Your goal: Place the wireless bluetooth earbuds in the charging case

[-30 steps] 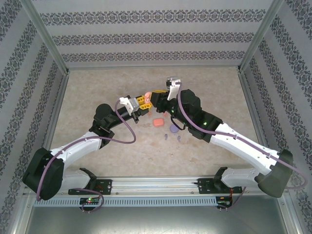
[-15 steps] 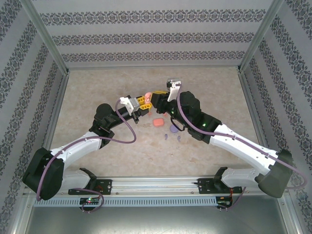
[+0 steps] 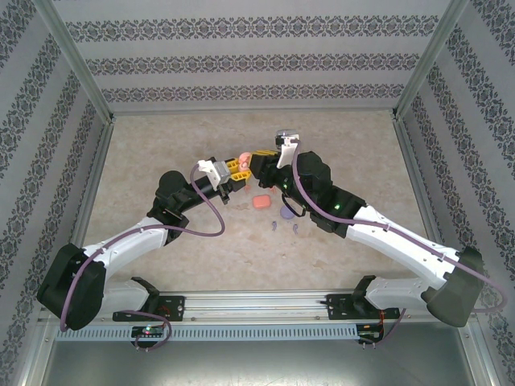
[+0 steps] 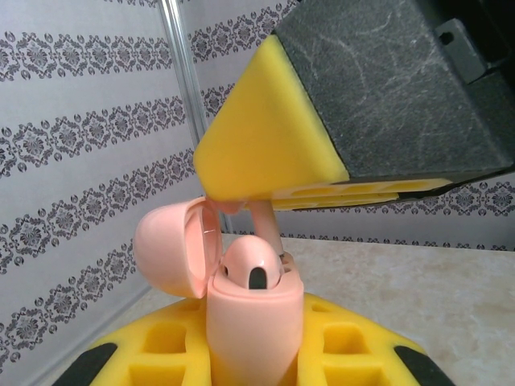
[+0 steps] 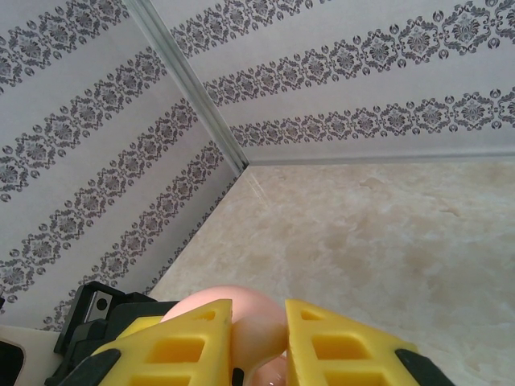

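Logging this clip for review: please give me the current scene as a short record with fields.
Left gripper: fingers shut on the small salmon-pink plastic charging case, held upright
Case lid: open, tipped back
In case: one salmon-pink earbud seated
Right gripper: above the case, pinching a second pink earbud, its stem at the case mouth
On beige table: salmon-pink closed case, purple case, two purple earbuds

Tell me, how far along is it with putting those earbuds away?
Done: one pink bud sits in the open pink case, held by the left gripper. In hand: the right gripper seems to hold a second bud at its opening. Left: two purple buds lie loose on the table.
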Controlling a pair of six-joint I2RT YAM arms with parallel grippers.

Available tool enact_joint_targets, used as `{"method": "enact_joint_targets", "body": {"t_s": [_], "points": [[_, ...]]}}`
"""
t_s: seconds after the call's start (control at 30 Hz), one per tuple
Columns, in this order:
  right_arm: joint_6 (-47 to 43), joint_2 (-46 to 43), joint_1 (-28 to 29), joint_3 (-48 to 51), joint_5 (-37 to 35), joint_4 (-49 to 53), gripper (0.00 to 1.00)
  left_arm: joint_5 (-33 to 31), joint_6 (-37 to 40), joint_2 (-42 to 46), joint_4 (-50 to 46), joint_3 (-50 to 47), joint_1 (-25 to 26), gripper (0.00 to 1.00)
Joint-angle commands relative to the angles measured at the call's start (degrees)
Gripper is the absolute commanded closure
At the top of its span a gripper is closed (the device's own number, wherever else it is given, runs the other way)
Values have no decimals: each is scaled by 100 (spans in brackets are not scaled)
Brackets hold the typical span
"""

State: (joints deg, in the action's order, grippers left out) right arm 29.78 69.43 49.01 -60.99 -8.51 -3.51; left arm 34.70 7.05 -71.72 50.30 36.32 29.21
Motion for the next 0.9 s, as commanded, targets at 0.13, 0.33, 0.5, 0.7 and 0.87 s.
{"method": "enact_joint_targets", "body": {"t_s": [0.13,0.33,0.5,0.7,0.87], "points": [[-301,267,150,140,-24,240,79,37,-129,107,506,235,59,100],[-538,430,264,169,-130,297,80,27,-151,127,499,242,62,100],[-610,424,337,228,-338,307,80,29,-166,117,503,253,62,100],[-346,269,300,209,-235,242,81,96,-178,99,502,249,61,100],[-32,138,266,177,24,60,82,296,-211,136,508,243,73,100]]}}
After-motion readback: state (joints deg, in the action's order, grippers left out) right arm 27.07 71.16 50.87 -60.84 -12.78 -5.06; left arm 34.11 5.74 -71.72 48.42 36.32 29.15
